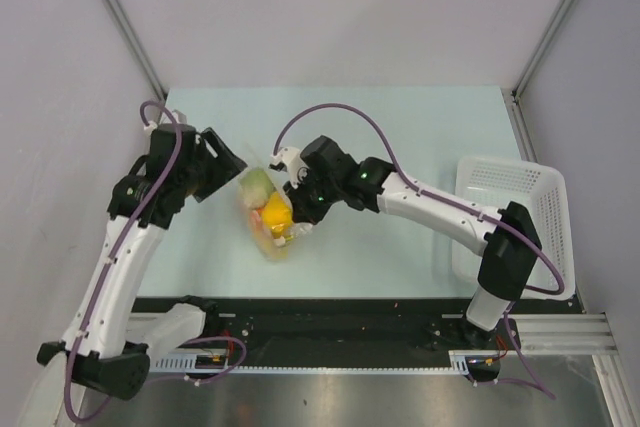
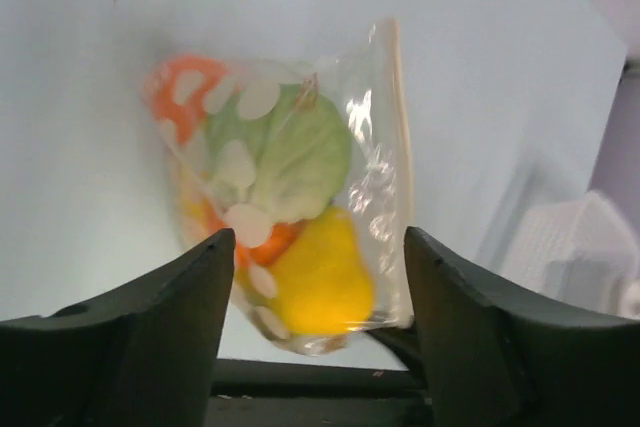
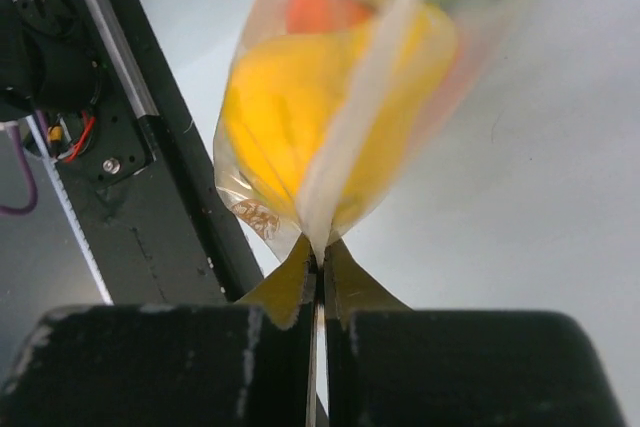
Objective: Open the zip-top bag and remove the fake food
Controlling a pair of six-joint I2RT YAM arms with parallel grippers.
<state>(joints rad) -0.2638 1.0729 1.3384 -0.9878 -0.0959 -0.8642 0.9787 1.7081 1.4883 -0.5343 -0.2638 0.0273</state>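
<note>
The zip-top bag (image 1: 262, 209) is a clear pouch hanging above the table between the two arms. Inside it are the fake food pieces: a pale green cabbage (image 2: 290, 152), a yellow lemon-like fruit (image 2: 318, 282) and an orange piece (image 2: 178, 87). My right gripper (image 1: 299, 209) is shut on the bag's zip strip edge (image 3: 321, 247) and holds the bag (image 3: 340, 97) up. My left gripper (image 1: 232, 173) is open and empty. Its fingers (image 2: 190, 317) stand beside the bag's cabbage end (image 2: 300, 337), a little short of it and not touching.
A white perforated basket (image 1: 512, 215) stands at the table's right edge and shows blurred in the left wrist view (image 2: 570, 247). A black rail (image 1: 330, 319) runs along the near edge of the pale table (image 1: 400, 127). Grey walls enclose the back and sides.
</note>
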